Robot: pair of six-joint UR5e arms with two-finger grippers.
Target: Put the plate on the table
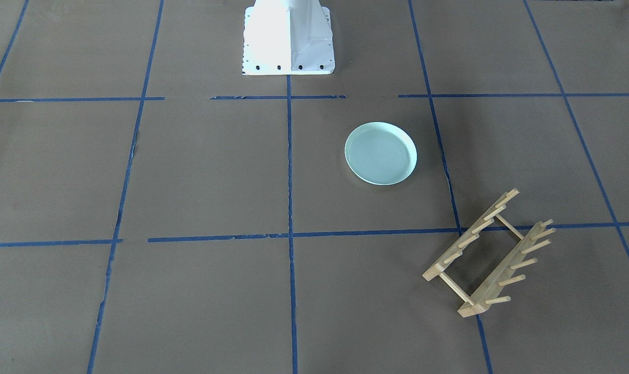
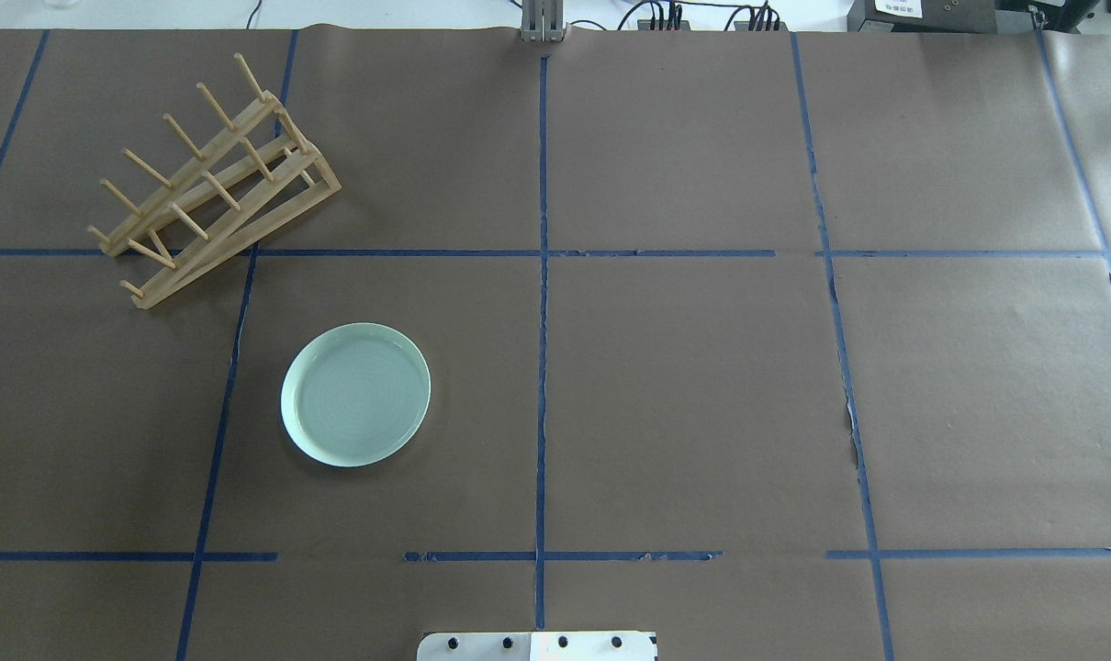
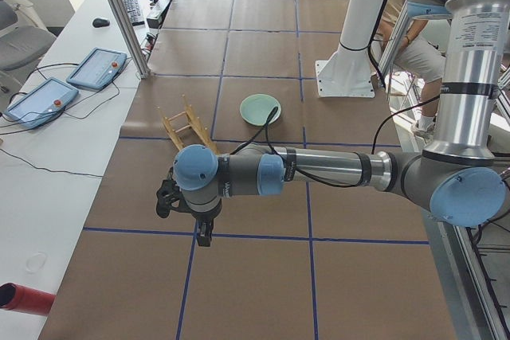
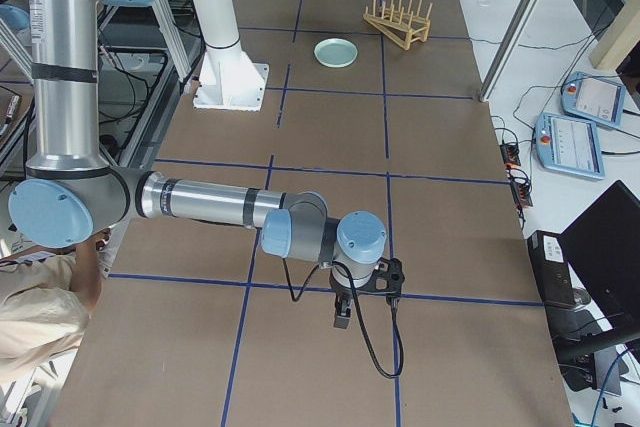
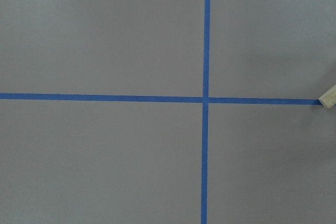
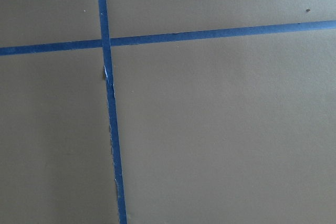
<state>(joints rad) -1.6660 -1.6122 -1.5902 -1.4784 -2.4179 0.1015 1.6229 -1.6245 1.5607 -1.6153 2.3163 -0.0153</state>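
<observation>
The pale mint-green plate (image 1: 380, 153) lies flat on the brown paper table (image 1: 215, 171), in the square beside the wooden peg rack; it also shows in the overhead view (image 2: 355, 395) and both side views (image 3: 260, 109) (image 4: 335, 52). Nothing holds it. My left gripper (image 3: 204, 235) hangs over the table well away from the plate, seen only in the exterior left view; I cannot tell whether it is open or shut. My right gripper (image 4: 342, 315) hangs far from the plate at the other end, seen only in the exterior right view; I cannot tell its state.
The wooden peg rack (image 2: 211, 184) stands empty. The white robot base (image 1: 288, 39) sits at the table's middle edge. The left wrist view shows tape lines and a wooden rack corner (image 5: 328, 96). Tablets (image 3: 72, 81) lie on a side bench.
</observation>
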